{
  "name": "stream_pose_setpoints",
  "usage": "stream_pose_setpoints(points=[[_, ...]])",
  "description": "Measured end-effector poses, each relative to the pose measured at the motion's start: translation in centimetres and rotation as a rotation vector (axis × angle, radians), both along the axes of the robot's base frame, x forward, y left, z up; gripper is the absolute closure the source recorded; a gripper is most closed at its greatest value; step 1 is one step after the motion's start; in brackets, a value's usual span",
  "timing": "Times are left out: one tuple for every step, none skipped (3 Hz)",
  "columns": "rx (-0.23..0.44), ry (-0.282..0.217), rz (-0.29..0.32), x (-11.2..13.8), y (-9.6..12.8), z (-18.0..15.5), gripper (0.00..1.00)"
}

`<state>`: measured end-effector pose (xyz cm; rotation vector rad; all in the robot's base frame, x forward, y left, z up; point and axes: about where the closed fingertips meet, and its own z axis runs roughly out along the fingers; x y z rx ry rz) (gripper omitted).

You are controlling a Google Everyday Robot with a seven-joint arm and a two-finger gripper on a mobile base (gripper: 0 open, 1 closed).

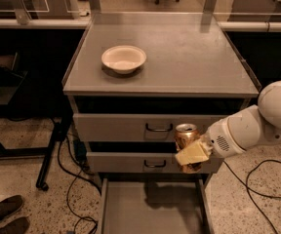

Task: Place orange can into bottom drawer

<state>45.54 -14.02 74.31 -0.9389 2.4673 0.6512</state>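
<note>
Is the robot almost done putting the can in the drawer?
Nearly. Done: the bottom drawer is open and the can is picked up. Now: the gripper holds it in front of the middle drawer. Left: lower it in and let go.

Dim, warm overhead light leaves a soft sheen on the grey table (189, 57), while the end effector (193, 155), clasping the orange can (185, 134) before the middle drawer (126, 162), throws a dark shadow into the bottom drawer (126, 213).
</note>
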Motion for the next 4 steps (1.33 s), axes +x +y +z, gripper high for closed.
stream_pose_setpoints(points=[[0.037, 0.042, -0.05, -0.3, 0.4, -3.1, 1.0], [0.102, 0.109, -0.161, -0.1, -0.2, -8.8, 1.0], [0.169, 0.169, -0.242, -0.3, -1.1, -13.5, 1.0], [0.179, 0.183, -0.247, -0.3, -1.0, -14.4, 1.0]])
